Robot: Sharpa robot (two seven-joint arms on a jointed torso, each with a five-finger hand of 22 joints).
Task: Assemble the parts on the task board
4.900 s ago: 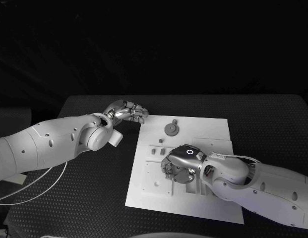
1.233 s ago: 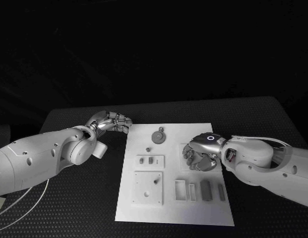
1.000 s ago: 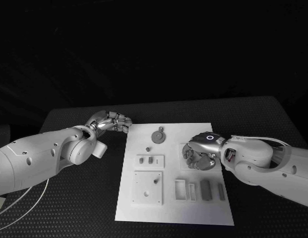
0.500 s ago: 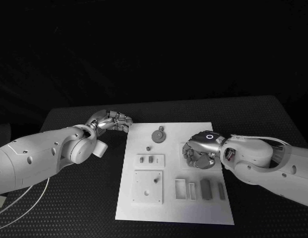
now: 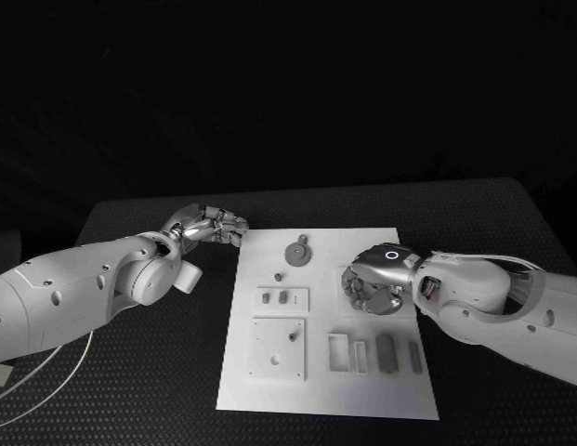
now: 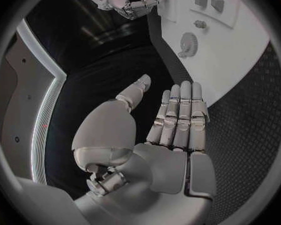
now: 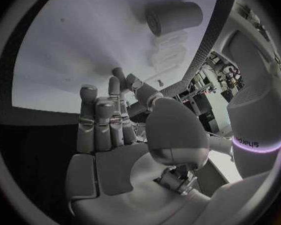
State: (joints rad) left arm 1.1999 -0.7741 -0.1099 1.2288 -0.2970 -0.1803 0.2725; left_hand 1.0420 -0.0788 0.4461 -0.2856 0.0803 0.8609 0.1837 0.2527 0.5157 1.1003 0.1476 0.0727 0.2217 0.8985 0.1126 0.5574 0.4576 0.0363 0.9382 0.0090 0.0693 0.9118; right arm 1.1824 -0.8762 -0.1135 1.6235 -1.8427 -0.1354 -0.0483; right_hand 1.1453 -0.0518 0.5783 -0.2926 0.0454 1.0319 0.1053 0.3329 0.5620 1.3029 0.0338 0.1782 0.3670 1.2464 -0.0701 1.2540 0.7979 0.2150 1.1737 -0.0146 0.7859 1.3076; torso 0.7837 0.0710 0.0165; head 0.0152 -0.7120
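The right hand (image 5: 373,290) hovers over the task board's (image 5: 326,390) three-o'clock side. The left hand (image 5: 212,226), open, waits at ten o'clock. Descending crookedly could knock the nearby grey parts (image 5: 385,353) askew.

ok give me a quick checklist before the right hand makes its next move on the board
1. White task board lies flat on the black table: ok.
2. Right hand is over the board's right side: ok.
3. Right hand empty: cannot tell; fingers are curled, and their tips are hard to read.
4. Left hand is off the board's left edge, open: ok.
5. Grey round geared part lies clear of both hands: ok.
6. Parts all seated: cannot tell.
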